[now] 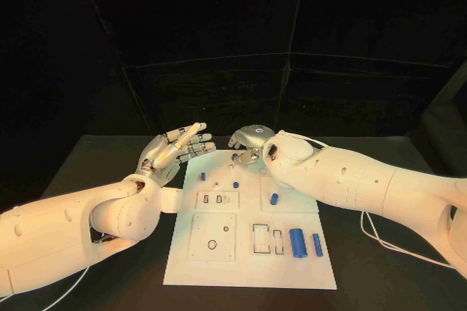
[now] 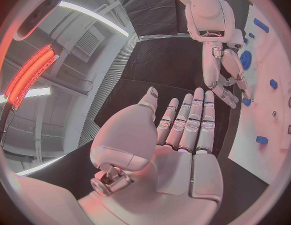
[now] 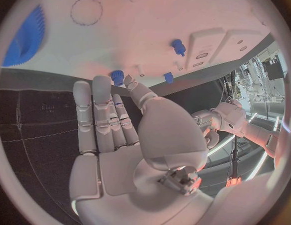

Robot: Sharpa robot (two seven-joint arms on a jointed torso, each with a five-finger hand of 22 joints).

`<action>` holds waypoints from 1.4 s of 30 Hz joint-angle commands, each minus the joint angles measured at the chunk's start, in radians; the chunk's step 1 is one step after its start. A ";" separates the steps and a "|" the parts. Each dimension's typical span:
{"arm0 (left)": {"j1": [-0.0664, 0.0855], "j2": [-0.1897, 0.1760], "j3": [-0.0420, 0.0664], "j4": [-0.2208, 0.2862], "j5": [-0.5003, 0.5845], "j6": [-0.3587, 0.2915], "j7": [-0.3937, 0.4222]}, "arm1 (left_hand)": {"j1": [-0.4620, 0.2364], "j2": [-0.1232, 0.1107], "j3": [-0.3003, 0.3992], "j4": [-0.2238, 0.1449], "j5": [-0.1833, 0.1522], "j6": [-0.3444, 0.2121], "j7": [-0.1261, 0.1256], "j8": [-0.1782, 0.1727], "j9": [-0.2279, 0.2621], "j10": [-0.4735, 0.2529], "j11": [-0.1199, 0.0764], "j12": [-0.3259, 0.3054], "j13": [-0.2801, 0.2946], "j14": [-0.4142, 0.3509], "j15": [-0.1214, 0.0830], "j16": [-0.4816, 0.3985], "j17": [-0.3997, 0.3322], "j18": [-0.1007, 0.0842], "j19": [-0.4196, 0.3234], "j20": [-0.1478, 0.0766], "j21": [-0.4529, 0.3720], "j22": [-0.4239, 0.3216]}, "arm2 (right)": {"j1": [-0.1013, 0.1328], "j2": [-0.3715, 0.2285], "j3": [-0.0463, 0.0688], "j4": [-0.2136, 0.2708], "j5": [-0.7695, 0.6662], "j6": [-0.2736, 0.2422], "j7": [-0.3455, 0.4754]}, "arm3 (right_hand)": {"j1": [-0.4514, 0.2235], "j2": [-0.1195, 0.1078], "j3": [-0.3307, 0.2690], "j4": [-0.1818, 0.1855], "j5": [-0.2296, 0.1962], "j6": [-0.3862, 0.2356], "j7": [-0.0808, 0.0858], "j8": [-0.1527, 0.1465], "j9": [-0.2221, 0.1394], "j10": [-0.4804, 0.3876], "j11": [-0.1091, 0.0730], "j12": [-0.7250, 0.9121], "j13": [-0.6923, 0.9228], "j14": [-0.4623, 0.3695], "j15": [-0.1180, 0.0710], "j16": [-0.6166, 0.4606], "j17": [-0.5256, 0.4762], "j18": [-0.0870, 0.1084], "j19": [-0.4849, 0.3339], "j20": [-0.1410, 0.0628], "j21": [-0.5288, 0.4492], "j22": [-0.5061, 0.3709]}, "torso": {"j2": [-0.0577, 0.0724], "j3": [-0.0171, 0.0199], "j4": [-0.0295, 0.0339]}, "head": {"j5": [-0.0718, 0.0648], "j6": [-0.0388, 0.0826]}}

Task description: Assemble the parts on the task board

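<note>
The white task board [image 1: 248, 265] lies in the middle of the table. My right hand [image 1: 248, 144] hangs over the board's far edge, fingers pointing down. In the right wrist view its thumb and one finger are open beside a small blue peg [image 3: 117, 76] at the board [image 3: 152, 20]; the left wrist view shows that peg [image 2: 245, 101] at the fingertips. The peg is not lifted. My left hand [image 1: 176, 149] is raised beside the board's far left corner, palm sideways, fingers spread and empty [image 2: 183, 135].
Two small blue pegs [image 1: 202, 177] [image 1: 235, 185] stand near the board's far end, with a short blue piece [image 1: 275, 199] to their right. Two blue cylinders [image 1: 297, 242] [image 1: 317, 244] lie at the near right. A blue gear [image 3: 23, 35] sits close to my right hand.
</note>
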 commanded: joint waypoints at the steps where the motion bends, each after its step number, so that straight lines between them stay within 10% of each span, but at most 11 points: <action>1: 0.002 -0.001 0.001 -0.001 -0.004 0.013 0.000 | 0.005 0.003 0.003 -0.004 0.003 0.006 0.089 -0.001 0.001 0.007 0.001 -0.004 -0.001 0.007 0.000 -0.005 -0.002 0.012 0.006 -0.002 0.003 -0.001 | 0.003 -0.002 0.000 0.002 0.007 -0.037 -0.003 | 0.007 -0.012 -0.019 0.013 -0.002 -0.032 0.001 -0.003 0.001 -0.024 0.002 0.008 0.002 -0.006 0.002 -0.013 -0.012 0.015 -0.017 0.003 -0.022 -0.030 | 0.000 0.0002 -0.0011 | 0.002 0.001; 13: 0.005 -0.018 0.001 -0.008 -0.004 0.015 0.001 | 0.005 0.004 0.003 -0.004 0.003 0.009 0.089 -0.001 0.001 0.007 0.001 -0.004 -0.001 0.008 0.000 -0.006 -0.002 0.013 0.006 -0.002 0.003 -0.002 | 0.033 -0.170 0.001 0.167 0.134 -0.049 -0.036 | 0.023 -0.003 -0.050 0.076 0.045 0.087 -0.005 0.031 0.016 0.141 -0.022 0.134 0.025 0.074 -0.016 0.095 0.109 -0.018 0.138 -0.010 0.071 0.155 | -0.009 0.0010 -0.0160 | 0.003 0.009; 18: 0.007 -0.022 0.001 -0.015 -0.004 0.015 0.002 | 0.004 0.004 0.007 -0.008 0.003 0.029 0.086 0.002 0.003 0.015 -0.002 -0.002 0.000 0.011 -0.002 -0.006 -0.003 0.013 0.009 -0.002 0.002 -0.004 | 0.049 -0.289 0.001 0.258 0.229 0.010 -0.091 | 0.004 -0.052 -0.094 0.115 0.057 0.095 -0.045 0.037 0.014 0.355 -0.075 0.299 0.122 0.120 -0.061 0.228 0.267 -0.044 0.244 -0.051 0.154 0.304 | -0.016 -0.0026 -0.0282 | -0.006 0.017; 23: 0.007 -0.022 0.001 -0.018 -0.003 0.017 0.001 | 0.004 0.004 0.008 -0.008 0.003 0.032 0.085 0.003 0.003 0.016 -0.002 -0.001 0.000 0.011 -0.002 -0.006 -0.003 0.013 0.009 -0.002 0.002 -0.004 | 0.053 -0.368 0.002 0.315 0.266 0.053 -0.140 | 0.001 -0.082 -0.175 0.185 0.099 0.048 -0.045 0.043 0.010 0.327 -0.078 0.580 0.384 0.145 -0.062 0.397 0.482 -0.064 0.309 -0.058 0.209 0.409 | -0.020 -0.0013 -0.0352 | -0.006 0.020; 32: 0.007 -0.017 0.001 -0.022 0.000 0.021 -0.002 | 0.004 0.004 0.008 -0.009 0.003 0.035 0.085 0.003 0.004 0.018 -0.002 -0.001 0.000 0.012 -0.002 -0.006 -0.003 0.014 0.010 -0.002 0.002 -0.005 | 0.054 -0.378 0.001 0.298 0.280 0.118 -0.177 | 0.065 -0.080 -0.283 0.321 0.105 -0.052 -0.027 0.074 0.009 0.321 -0.058 1.030 0.894 0.159 -0.042 0.555 0.700 -0.078 0.356 -0.039 0.256 0.501 | -0.019 -0.0012 -0.0343 | -0.009 0.021; 42: 0.007 -0.012 0.001 -0.027 0.000 0.025 -0.005 | 0.004 0.004 0.009 -0.010 0.003 0.036 0.084 0.003 0.004 0.018 -0.003 -0.001 0.000 0.013 -0.003 -0.006 -0.003 0.014 0.010 -0.002 0.002 -0.005 | 0.051 -0.328 0.000 0.240 0.282 0.158 -0.168 | 0.101 -0.068 -0.300 0.348 0.122 -0.073 -0.027 0.097 0.009 0.360 -0.056 1.129 1.018 0.167 -0.039 0.596 0.765 -0.082 0.371 -0.036 0.270 0.530 | -0.019 -0.0018 -0.0340 | -0.007 0.016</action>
